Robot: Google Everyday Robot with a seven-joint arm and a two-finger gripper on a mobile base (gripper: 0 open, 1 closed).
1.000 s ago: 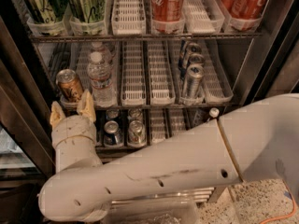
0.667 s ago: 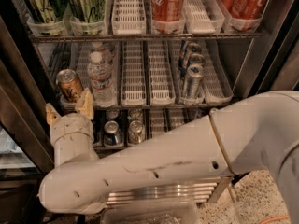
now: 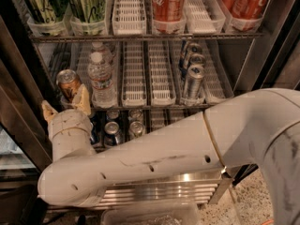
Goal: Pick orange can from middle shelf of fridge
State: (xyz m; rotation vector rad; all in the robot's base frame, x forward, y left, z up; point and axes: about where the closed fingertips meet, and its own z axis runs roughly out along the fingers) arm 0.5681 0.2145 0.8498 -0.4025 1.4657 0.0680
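The white arm's two-finger gripper [image 3: 65,106] is at the left front of the wire-rack middle shelf [image 3: 134,81] in the dark-framed drinks fridge [image 3: 18,118]. Its tan fingers [image 3: 84,99] are spread wide and clamp nothing. The short copper-orange metal can [image 3: 69,82] stands just beyond, between the fingertips. A clear water bottle [image 3: 101,78] stands just right of the hand, and slim silver cans [image 3: 192,76] well to its right.

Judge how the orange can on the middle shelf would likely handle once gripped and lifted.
The orange can looks like rigid metal, so it probably keeps its shape under a moderate squeeze. Its smooth round wall may slip in the gripper, which sits open just in front of it. Standing upright beside a water bottle, it could tip if nudged.
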